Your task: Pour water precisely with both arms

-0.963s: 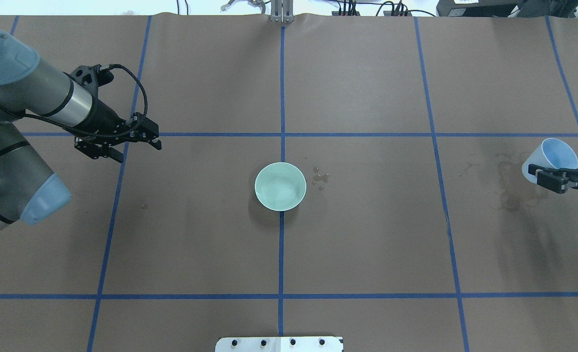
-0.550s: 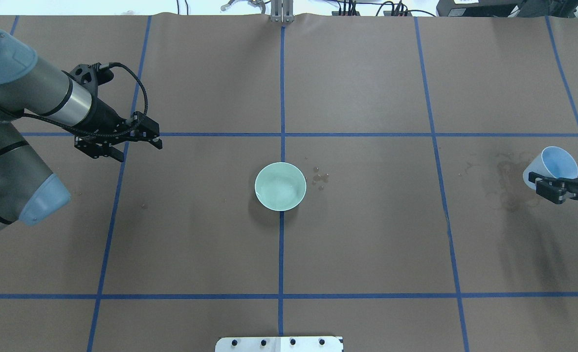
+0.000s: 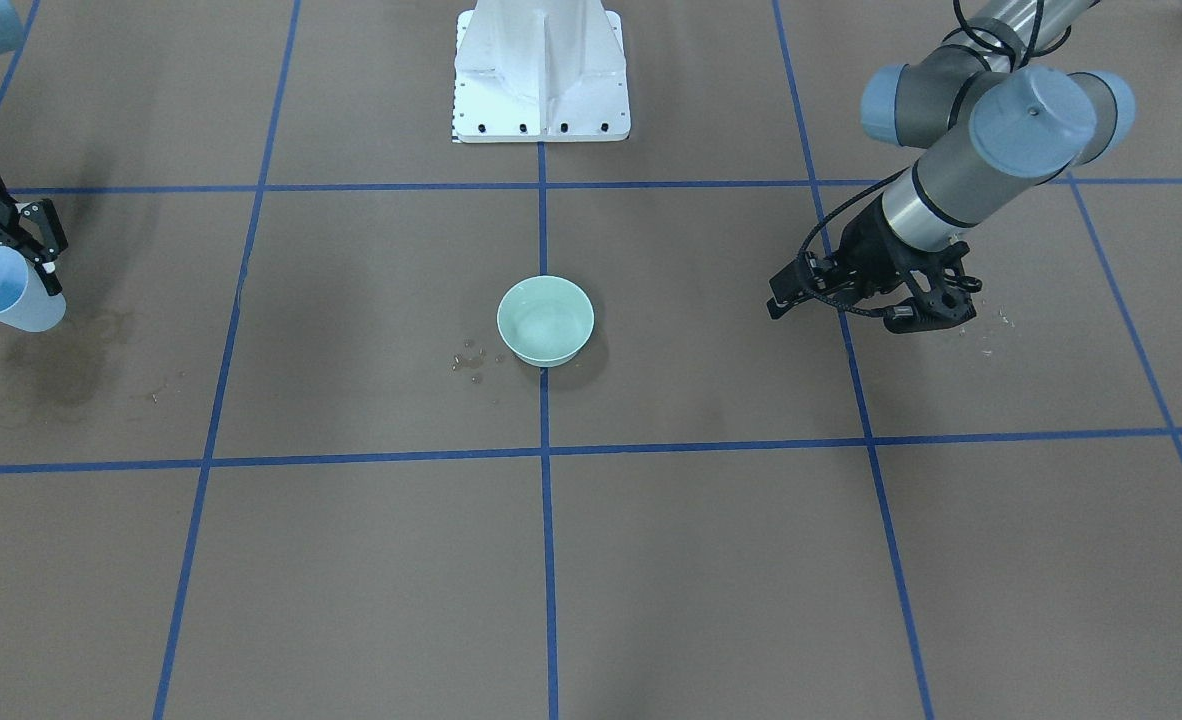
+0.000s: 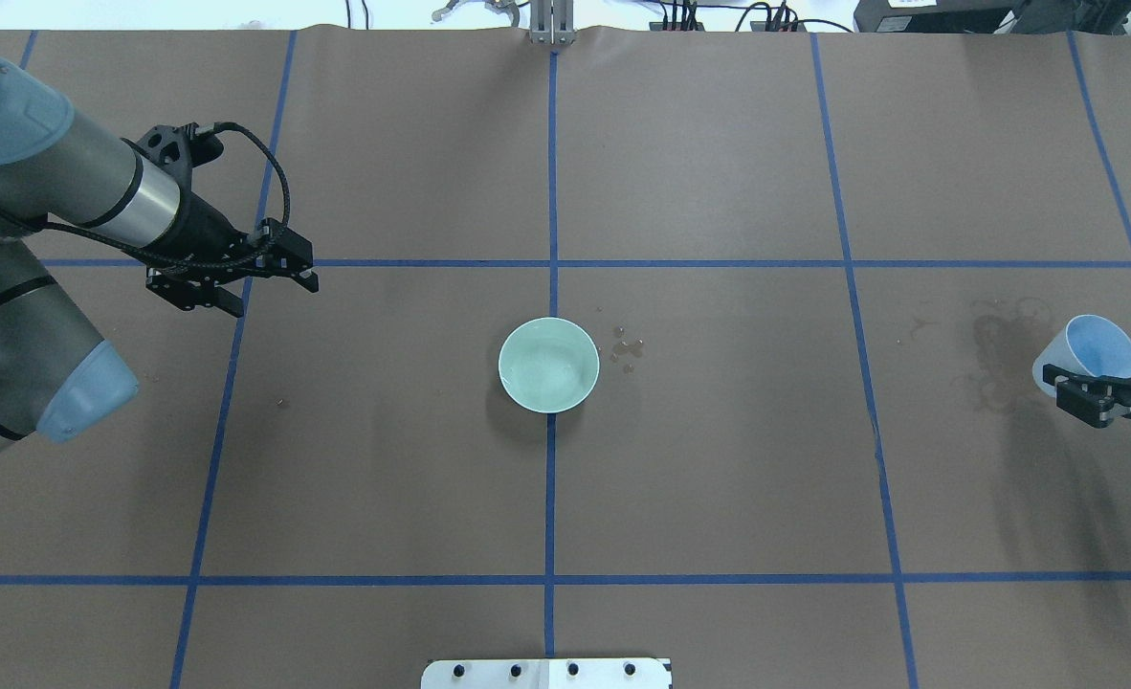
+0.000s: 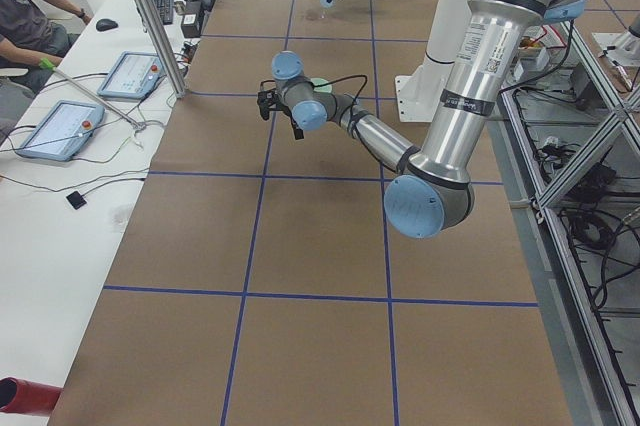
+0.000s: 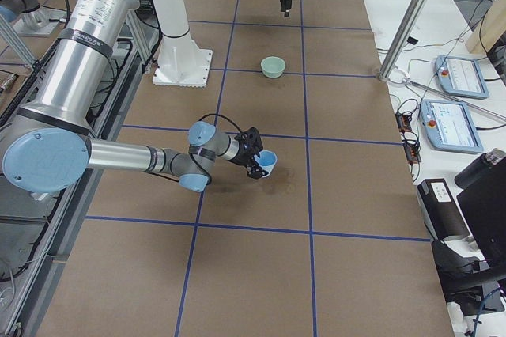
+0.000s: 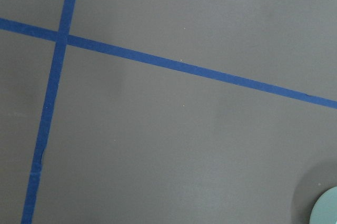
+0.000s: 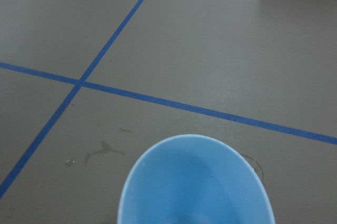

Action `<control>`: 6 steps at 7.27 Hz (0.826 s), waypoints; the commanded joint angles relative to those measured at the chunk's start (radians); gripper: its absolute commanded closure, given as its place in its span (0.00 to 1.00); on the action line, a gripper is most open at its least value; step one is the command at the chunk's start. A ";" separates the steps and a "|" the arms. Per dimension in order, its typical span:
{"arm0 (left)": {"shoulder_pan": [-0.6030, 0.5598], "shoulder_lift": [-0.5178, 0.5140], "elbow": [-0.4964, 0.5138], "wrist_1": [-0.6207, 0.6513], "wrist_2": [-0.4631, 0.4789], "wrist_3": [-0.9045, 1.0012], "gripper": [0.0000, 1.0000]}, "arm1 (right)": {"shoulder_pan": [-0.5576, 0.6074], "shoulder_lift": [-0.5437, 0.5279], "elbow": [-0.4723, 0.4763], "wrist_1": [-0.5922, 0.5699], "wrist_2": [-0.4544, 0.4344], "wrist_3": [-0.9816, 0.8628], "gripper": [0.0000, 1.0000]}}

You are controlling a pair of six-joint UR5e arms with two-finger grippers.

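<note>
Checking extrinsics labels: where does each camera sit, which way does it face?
Front: across the table, facing the base; bowl central, left gripper at picture right.
Overhead: behind the robot, looking down; right gripper holds cup.
Left side: table's left end; left arm near.
Right side: table's right end; right arm near.
Left wrist: down at tape; no fingers.
Right wrist: over the cup; no fingers.
Shared: front, overhead both show bowl.

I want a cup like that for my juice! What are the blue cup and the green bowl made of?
The blue cup looks like plastic: a thin wall, one even pale blue, dull with no bright glints. The green bowl looks like glazed ceramic, though it could be hard plastic: smooth, a thicker rim, a soft sheen inside. Pictures alone can't settle it.
</note>
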 commanded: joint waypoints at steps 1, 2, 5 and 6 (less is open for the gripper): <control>0.000 0.000 0.000 0.001 0.001 0.000 0.00 | -0.045 0.000 -0.010 0.001 -0.074 0.005 1.00; 0.000 0.000 0.000 0.001 0.001 0.000 0.00 | -0.059 0.003 -0.010 0.001 -0.097 0.044 1.00; 0.000 0.000 0.000 0.001 0.001 0.002 0.00 | -0.074 0.012 -0.021 0.001 -0.114 0.071 1.00; 0.000 0.000 0.000 -0.001 0.001 0.000 0.00 | -0.077 0.016 -0.029 0.001 -0.119 0.075 1.00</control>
